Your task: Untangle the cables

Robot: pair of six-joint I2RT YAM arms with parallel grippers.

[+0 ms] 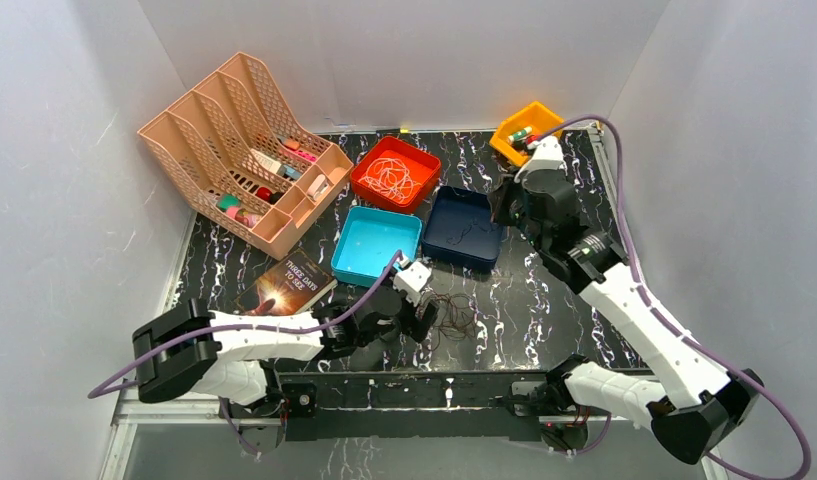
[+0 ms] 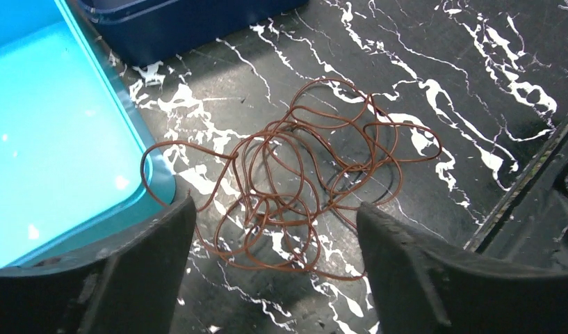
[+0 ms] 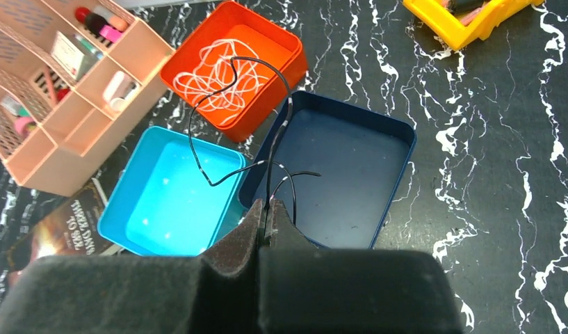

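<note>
Loosely, brown cable (image 2: 295,184) lies at six o'clock under the left pincer (image 2: 274,209), jaws apart.
Risk: right pincer (image 3: 267,212) clamps black cable (image 3: 281,139); its loop, seemingly over the white cable (image 3: 218,83) at eleven o'clock, could snag.

On the marbled table (image 1: 529,300) lie a pink organizer (image 1: 234,150), orange tray (image 1: 430,170), cyan tray (image 1: 379,245), navy tray (image 1: 466,215), yellow bin (image 1: 540,112), book (image 1: 289,283) and reddish-brown cable (image 2: 288,205).
</note>
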